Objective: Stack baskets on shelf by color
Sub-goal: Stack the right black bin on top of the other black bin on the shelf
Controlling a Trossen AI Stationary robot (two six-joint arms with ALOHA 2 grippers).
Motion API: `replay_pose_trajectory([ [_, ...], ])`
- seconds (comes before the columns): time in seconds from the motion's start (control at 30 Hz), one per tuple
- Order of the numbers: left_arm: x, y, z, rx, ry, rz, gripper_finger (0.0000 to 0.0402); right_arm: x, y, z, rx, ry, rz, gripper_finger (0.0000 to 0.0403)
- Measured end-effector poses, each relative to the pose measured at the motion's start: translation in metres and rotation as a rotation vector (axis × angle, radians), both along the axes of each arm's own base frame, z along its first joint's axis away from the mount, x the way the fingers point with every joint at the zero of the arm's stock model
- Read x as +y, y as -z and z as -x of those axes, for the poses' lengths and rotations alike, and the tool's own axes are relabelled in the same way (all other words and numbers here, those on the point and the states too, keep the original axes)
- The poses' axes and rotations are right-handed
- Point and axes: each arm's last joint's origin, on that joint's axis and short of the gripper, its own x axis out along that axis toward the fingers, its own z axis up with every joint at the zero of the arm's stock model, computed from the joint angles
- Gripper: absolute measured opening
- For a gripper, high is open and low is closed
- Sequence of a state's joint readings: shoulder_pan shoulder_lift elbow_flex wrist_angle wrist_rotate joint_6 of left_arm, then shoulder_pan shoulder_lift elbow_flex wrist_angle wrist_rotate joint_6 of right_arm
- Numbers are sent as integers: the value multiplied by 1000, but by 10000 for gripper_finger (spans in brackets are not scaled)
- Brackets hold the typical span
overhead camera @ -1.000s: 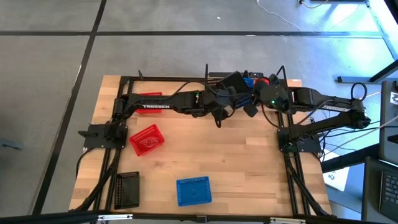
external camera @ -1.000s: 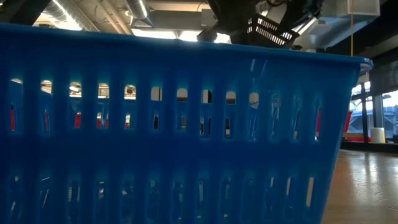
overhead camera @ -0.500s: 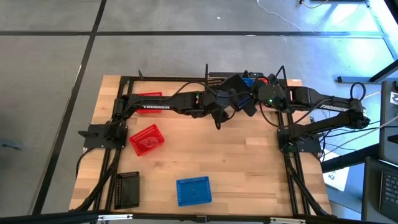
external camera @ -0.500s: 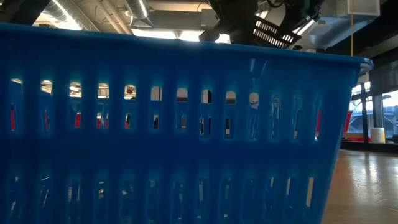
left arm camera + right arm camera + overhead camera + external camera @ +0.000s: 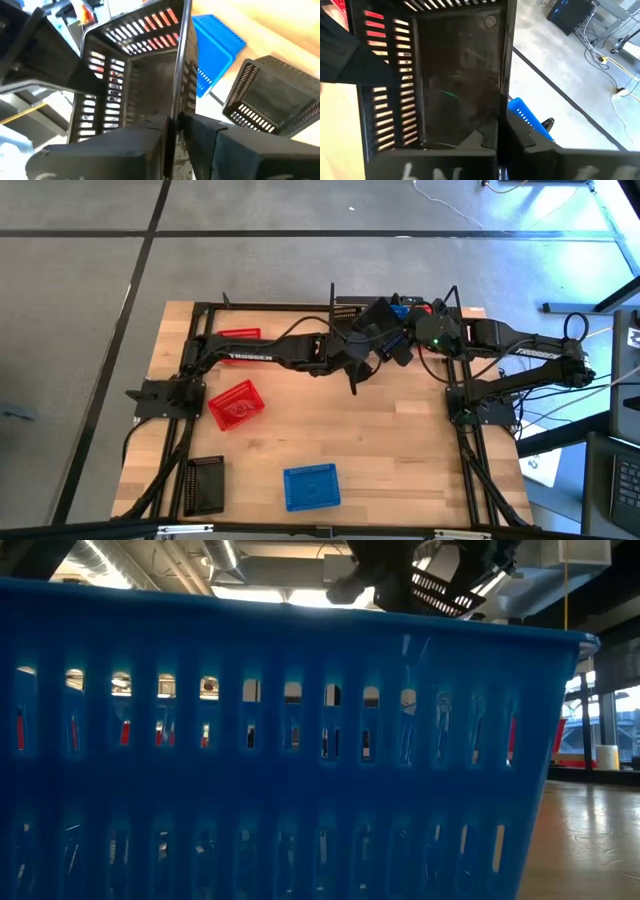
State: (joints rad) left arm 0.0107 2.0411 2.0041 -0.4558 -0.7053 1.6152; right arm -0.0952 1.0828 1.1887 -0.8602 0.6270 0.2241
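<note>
Both arms meet over the back of the desk [image 5: 380, 440], at the shelf [image 5: 262, 308], and both grip one black basket [image 5: 377, 318] held in the air above the shelf's middle and right part. The left gripper [image 5: 172, 131] is clamped on one wall of that basket, its fingers [image 5: 200, 131] pressed on either side of the thin rim; the right gripper [image 5: 499, 137] is clamped on another wall in the same way. In the left wrist view a second black basket [image 5: 267, 97] sits on the light board just beside a blue basket [image 5: 216, 42] that lies behind it, and red slots show through the held basket's perforated side. At the back left of the desk rests a red basket [image 5: 238, 335], partly hidden by the left arm. Three more baskets lie loose on the desk, well apart from the shelf: another red basket [image 5: 236, 404] tilted near the left arm's base, a third black basket [image 5: 205, 485] at the front left, and a second blue basket [image 5: 311, 486] at the front centre, whose slotted wall [image 5: 290, 750] fills the low view.
</note>
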Motion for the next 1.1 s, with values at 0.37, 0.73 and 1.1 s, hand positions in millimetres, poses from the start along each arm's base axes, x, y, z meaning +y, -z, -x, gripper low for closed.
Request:
replay_pose_trajectory([
  [0.37,-22,1,0,-76,-27,74,47,0,0,0,1,17,16,3],
  [0.73,-33,8,4,-121,-32,292,47,-2,1,-2,13,54,51,1],
  [1.1,-42,7,10,-172,-90,388,47,-4,9,-13,-1,114,13,0],
])
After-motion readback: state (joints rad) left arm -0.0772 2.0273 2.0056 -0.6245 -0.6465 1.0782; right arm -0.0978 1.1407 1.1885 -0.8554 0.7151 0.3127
